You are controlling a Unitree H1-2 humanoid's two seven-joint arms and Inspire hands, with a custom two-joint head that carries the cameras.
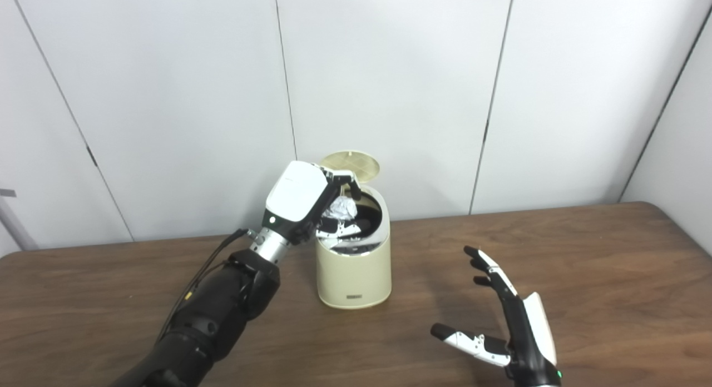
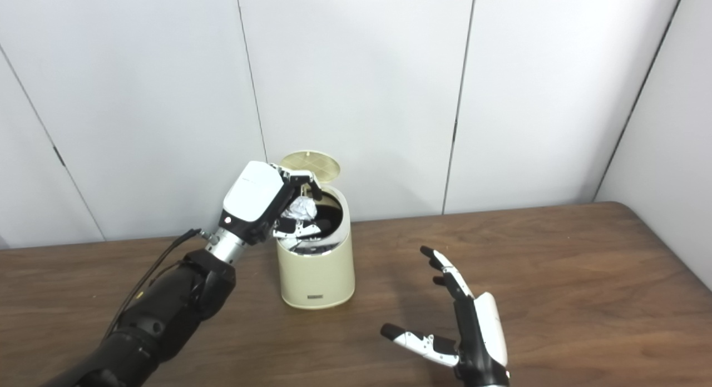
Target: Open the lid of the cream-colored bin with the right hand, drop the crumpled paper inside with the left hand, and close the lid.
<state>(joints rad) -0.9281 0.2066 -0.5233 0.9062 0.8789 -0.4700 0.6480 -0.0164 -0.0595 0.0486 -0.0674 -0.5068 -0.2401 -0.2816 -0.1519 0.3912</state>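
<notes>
The cream-colored bin [image 1: 354, 276] stands upright on the brown table, its round lid [image 1: 350, 165] tipped up at the back. My left hand [image 1: 303, 201] hovers over the bin's open mouth, fingers curled around the white crumpled paper [image 1: 340, 210], which sits just above the dark opening. My right hand [image 1: 506, 320] is open, fingers spread, above the table to the right of the bin and nearer to me, touching nothing.
The wooden table [image 1: 584, 276] runs across the view, its rounded far right corner [image 1: 656, 206] against white wall panels [image 1: 389, 87]. A black cable [image 1: 206, 264] trails along my left forearm.
</notes>
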